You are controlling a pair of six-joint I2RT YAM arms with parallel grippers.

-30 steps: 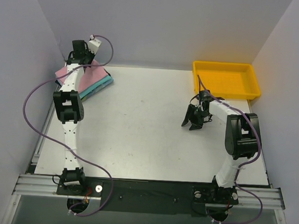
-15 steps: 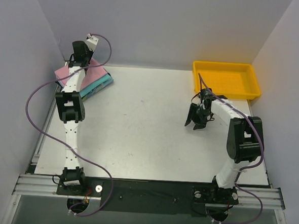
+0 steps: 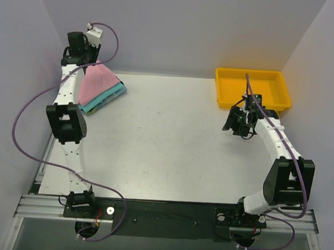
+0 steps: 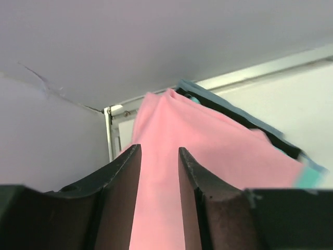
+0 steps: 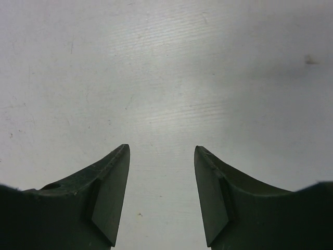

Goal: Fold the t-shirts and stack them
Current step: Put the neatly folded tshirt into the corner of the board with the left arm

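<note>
The light pink t-shirt point(image 3: 99, 81) lies on the stack at the back left corner. It lies over the teal-green t-shirt point(image 3: 104, 101). My left gripper point(image 3: 86, 60) is raised above the stack and opening above the pink cloth. In the left wrist view the pink t-shirt point(image 4: 208, 156) lies below the open jaws of my left gripper point(image 4: 158, 151). A dark blue edge point(image 4: 260, 127) and a bit of the teal t-shirt point(image 4: 312, 177) show beneath it. My right gripper point(image 3: 237, 125) is open and empty over the bare table, as the right wrist view point(image 5: 161, 148) shows.
The yellow plastic tray point(image 3: 221, 86) stands at the back right, just behind my right gripper. Grey walls close in the left, back and right sides. The table's metal edge rail point(image 4: 110, 133) runs right beside the stack.
My left gripper has risen and drawn back toward the corner, leaving the pink t-shirt on the stack. My right arm has swung right and back toward the tray.
</note>
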